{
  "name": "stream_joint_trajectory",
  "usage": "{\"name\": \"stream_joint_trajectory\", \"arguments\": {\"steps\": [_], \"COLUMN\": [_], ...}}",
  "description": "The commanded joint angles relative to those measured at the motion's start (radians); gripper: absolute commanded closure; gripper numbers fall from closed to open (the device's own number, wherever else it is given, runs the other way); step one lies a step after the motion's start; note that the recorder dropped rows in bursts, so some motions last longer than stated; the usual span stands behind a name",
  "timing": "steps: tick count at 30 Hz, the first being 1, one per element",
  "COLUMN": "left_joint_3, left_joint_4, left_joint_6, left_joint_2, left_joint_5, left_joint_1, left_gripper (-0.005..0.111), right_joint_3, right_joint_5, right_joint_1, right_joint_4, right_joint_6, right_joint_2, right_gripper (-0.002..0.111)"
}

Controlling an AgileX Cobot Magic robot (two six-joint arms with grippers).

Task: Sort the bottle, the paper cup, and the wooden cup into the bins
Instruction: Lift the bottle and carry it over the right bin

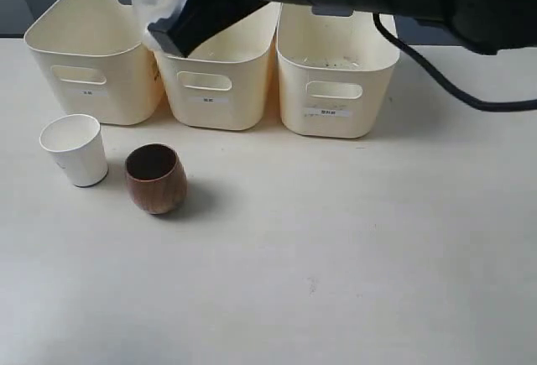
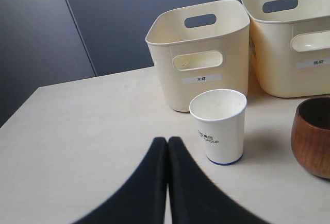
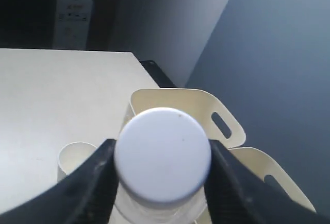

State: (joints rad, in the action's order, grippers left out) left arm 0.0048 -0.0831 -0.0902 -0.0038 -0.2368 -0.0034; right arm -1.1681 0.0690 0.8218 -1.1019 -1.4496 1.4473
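**Bottle held above the bins, both cups on the table**

The right gripper [image 3: 161, 162] is clamped on the bottle [image 3: 162, 157], one black finger pressed against each side just under its white screw cap. In the exterior view the right arm reaches across from the right, and the gripper [image 1: 172, 33] holds the clear bottle [image 1: 149, 0] in the air above the gap between the left bin [image 1: 88, 54] and the middle bin [image 1: 220, 80]; whether it sits more over one than the other cannot be told.

The left gripper [image 2: 168, 147] has its two black fingers pressed together with nothing between them, low over the table [image 2: 93, 131] and pointing toward the paper cup [image 2: 219, 126].

That white paper cup [image 1: 75, 151] stands upright in front of the left bin. Just beside it, apart from it, the wooden cup [image 1: 156, 179] stands upright with its dark inside showing, in front of the gap between the left and middle bins. The right bin [image 1: 336, 80] stands touching the middle one in the row.
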Motion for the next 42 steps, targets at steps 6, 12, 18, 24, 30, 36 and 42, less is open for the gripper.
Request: {"name": "stream_joint_trajectory", "arguments": {"steps": [6,12,18,24,30,36,42], "left_joint_3": [-0.005,-0.005,-0.005,-0.005,-0.005,-0.005,-0.005], "left_joint_4": [0.002,0.002,0.002,0.002,0.002,0.002,0.002], "left_joint_6": [0.002,0.002,0.002,0.002,0.002,0.002,0.002], "left_joint_2": [0.004,0.004,0.004,0.004,0.004,0.004,0.004], "left_joint_5": [0.005,0.005,0.005,0.005,0.005,0.005,0.005], "left_joint_1": [-0.001,-0.001,-0.001,-0.001,-0.001,-0.001,-0.001], "left_gripper": [0.107,0.107,0.107,0.107,0.107,0.107,0.107], "right_joint_3": [-0.006,-0.006,-0.065,-0.25,-0.414,-0.521,-0.663], "right_joint_5": [-0.004,-0.013,-0.003,0.088,0.158,0.25,0.444], "right_joint_1": [-0.198,-0.321,-0.425,-0.482,-0.529,-0.566,-0.56], "right_joint_4": [-0.078,-0.078,-0.078,-0.094,-0.076,0.21,0.801], "right_joint_6": [0.01,0.012,0.012,0.027,0.087,0.381,0.908], "right_joint_2": [-0.005,0.037,0.173,0.329,0.496,0.616,0.676], "right_gripper": [0.109,0.109,0.109,0.109,0.109,0.109,0.109]}}
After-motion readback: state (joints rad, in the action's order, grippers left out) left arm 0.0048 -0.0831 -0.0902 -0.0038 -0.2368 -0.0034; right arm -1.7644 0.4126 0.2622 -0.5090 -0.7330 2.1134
